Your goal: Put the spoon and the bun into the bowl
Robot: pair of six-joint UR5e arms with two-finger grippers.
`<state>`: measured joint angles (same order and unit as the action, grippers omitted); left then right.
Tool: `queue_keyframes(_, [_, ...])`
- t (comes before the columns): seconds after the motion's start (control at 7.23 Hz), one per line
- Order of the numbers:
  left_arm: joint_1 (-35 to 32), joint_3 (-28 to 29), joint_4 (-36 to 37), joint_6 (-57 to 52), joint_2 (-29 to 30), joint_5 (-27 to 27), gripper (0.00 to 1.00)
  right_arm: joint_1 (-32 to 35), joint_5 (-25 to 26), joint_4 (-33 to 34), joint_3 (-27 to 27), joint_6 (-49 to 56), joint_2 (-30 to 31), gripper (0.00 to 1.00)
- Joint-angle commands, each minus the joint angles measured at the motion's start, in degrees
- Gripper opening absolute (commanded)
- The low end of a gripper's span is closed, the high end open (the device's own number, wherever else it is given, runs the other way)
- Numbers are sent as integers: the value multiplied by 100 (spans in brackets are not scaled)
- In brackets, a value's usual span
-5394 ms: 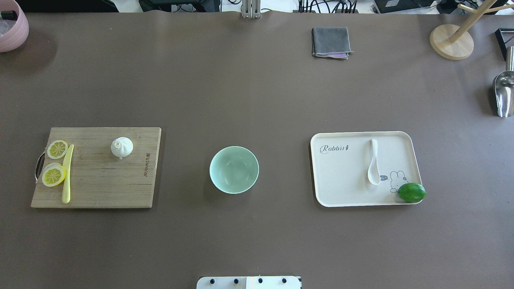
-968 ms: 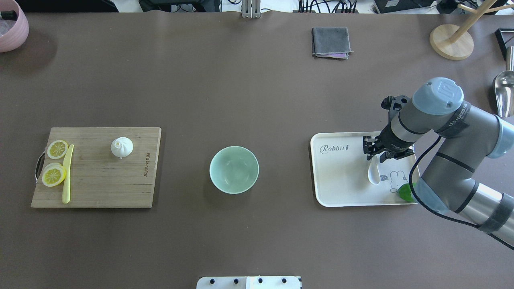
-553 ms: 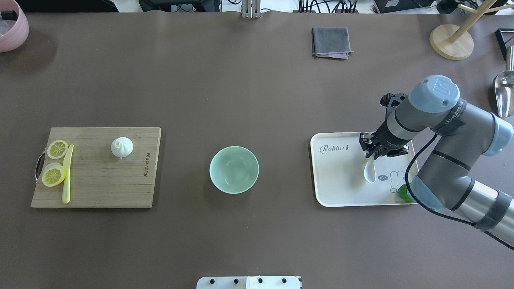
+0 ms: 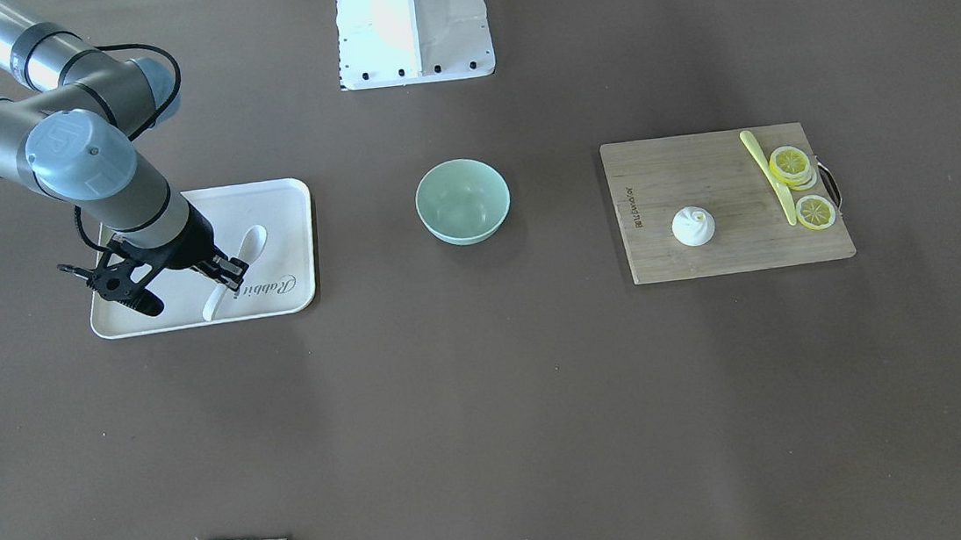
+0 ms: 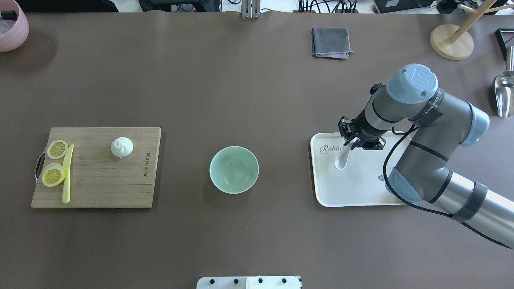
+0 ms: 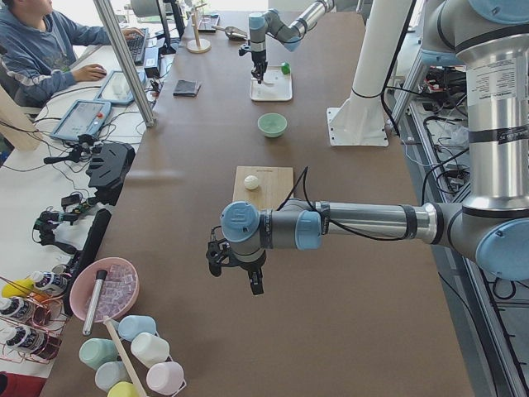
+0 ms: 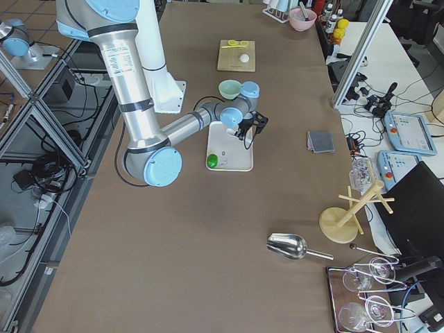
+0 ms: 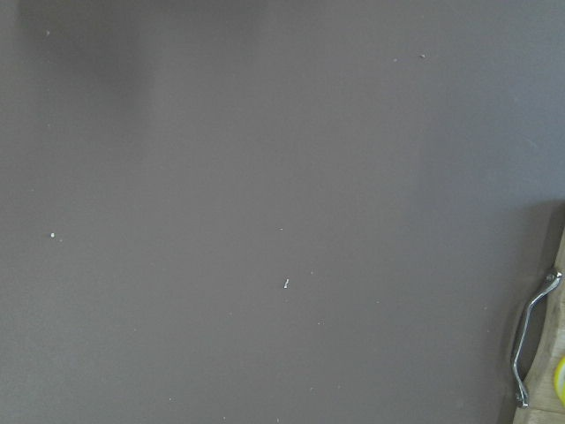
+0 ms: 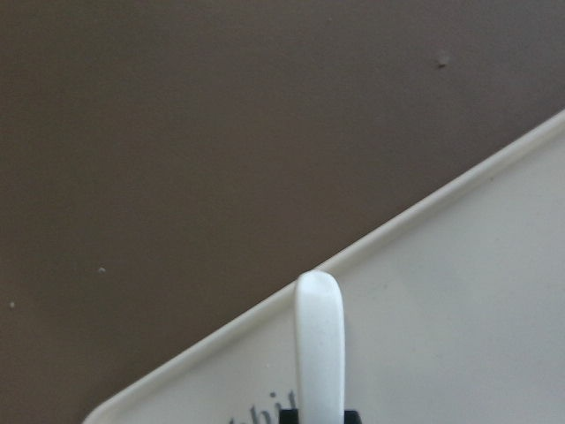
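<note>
Brown tabletop [image 5: 257, 100] runs the width of the bench, with the action at its right end. The right claw [image 5: 355, 139] is pinched tight on the handle of the spoon [image 5: 341, 160]. In the wrist view the handle's tip pokes out past the fingers, over the far rim of the tray [image 5: 361, 196]. The spoon's long axis slants, with the scoop hanging back toward the robot and a little toward the middle. It looks lifted clear of the tray, though I can't swear to it.

From that claw the bowl [image 5: 234, 169] sits well apart to the robot's left, at the centre of the tabletop and open side up, with nothing between. The carry needs a sideways sweep, and the scoop leads.

Farther out, the bun [image 5: 121, 147] rests on the board [image 5: 96, 188] at the left end. The left claw [image 6: 235, 266] hangs over bare tabletop off the board's handle end, nearer the lemon slices. It is open.
</note>
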<state>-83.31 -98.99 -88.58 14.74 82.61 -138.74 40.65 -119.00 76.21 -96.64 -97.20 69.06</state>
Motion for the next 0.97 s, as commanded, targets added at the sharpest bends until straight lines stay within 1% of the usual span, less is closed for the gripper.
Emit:
queue_keyframes(0.0, [743, 81, -430, 240, 71, 48, 98, -458, 525, 714, -448, -1498, -610, 0])
queue_keyframes(0.14, [911, 221, -441, 336, 289, 57, 98, -670, 780, 1486, -678, -1616, -1057, 0])
queue_keyframes(0.28, [939, 413, -459, 494, 456, 48, 98, -855, 1000, 2024, -654, -1852, -1532, 0])
queue_keyframes(0.41, [1052, 607, -450, 539, 710, 31, 98, -1022, 1263, 2082, -654, -2229, -1728, 0])
queue_keyframes(0.55, [1280, 670, -450, 852, 965, 57, 98, -1189, 1535, 2091, -610, -2520, -1878, 0])
queue_keyframes(0.69, [1447, 670, -433, 1030, 1168, 66, 98, -1287, 1756, 2091, -453, -2688, -2062, 0])
queue_keyframes(0.83, [1458, 609, -432, 1171, 1178, 75, 98, -1288, 1880, 2074, -69, -2986, -2386, 0])
